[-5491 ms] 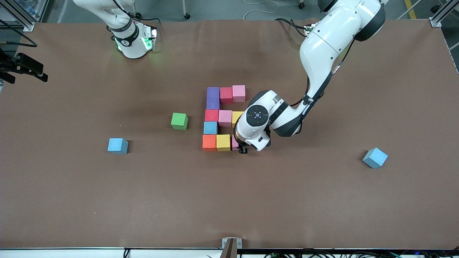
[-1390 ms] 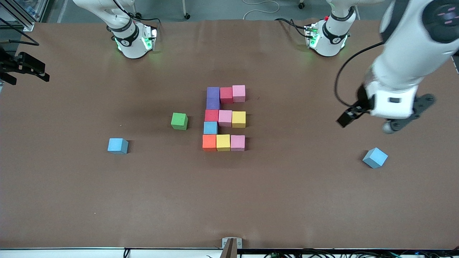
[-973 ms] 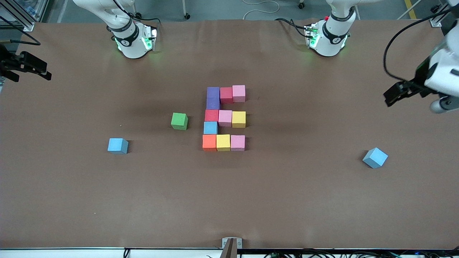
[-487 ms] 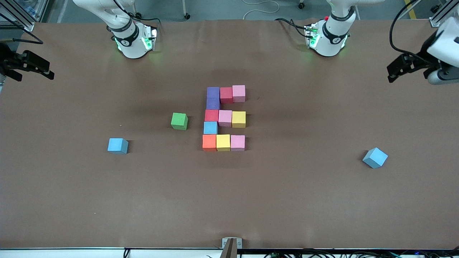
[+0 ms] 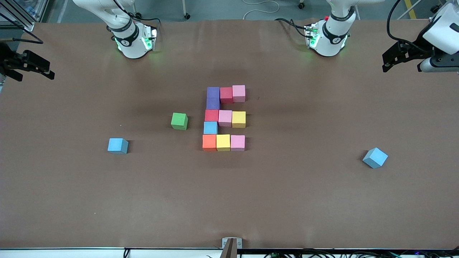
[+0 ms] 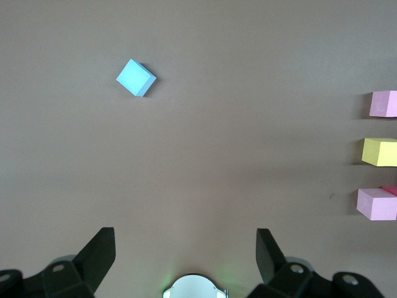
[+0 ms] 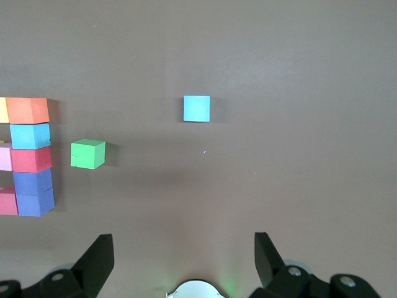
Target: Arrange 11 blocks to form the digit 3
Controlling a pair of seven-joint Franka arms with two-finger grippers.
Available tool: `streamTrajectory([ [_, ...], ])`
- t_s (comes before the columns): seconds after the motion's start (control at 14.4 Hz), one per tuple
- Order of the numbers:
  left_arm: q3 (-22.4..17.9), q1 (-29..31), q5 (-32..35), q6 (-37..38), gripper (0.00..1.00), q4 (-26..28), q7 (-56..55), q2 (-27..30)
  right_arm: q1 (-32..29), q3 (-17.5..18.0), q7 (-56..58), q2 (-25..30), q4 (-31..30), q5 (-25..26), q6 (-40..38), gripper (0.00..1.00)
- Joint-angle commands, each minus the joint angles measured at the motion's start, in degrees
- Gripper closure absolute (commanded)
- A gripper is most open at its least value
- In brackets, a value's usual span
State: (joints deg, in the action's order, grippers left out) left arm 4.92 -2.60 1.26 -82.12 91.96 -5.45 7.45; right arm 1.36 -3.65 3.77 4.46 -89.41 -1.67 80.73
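Eleven blocks (image 5: 224, 118) sit packed together at the middle of the table (image 5: 287, 200), well away from every edge. The row farthest from the front camera is purple (image 5: 213, 92), red (image 5: 226, 95), pink (image 5: 239, 93), running toward the left arm's end. A second purple block (image 5: 213, 104) touches the first on its nearer side. The middle row is red (image 5: 211, 115), pink (image 5: 225, 118), yellow (image 5: 239, 119). A light blue block (image 5: 210, 127) links it to the nearest row: orange (image 5: 209, 142), yellow (image 5: 223, 142), pink (image 5: 237, 142). The linking blocks all lie on the side toward the right arm's end, with two open notches on the side toward the left arm's end.

A green cube (image 5: 179, 120) stands just beside the figure, toward the right arm's end, with a narrow gap between them. A loose blue cube (image 5: 117, 146) lies well apart toward that same end. Another blue cube (image 5: 375, 157), turned at an angle, lies near the left arm's end.

The left hand (image 5: 392, 59) hangs over the table's corner by its own base, fingers (image 6: 99, 251) spread wide and holding nothing. The right hand (image 5: 34, 68) waits over the table's edge at the right arm's end, likewise spread and released. The strip along the front edge is bare brown mat.
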Motion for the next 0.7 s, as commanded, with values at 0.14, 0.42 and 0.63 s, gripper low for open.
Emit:
streamTrajectory([
  [0.14, 0.2, -0.1, -0.6, 0.4, 0.0, 0.3, 0.4, 1.2, 0.3, -0.2, 0.2, 1.1, -0.4, 2.5, 0.2, 0.0],
  [0.42, 0.9, -0.1, -0.1, 0.4, 0.0, -0.5, 0.5, 0.6, 0.2, -0.2, 0.0, 1.1, -0.4, 2.4, 0.2, 0.0],
  [0.63, 0.9, 0.0, 0.0, 0.6, 0.0, -1.4, 0.4, 0.4, 0.2, -0.2, 0.0, 1.1, -0.5, 2.2, 0.1, 0.0],
])
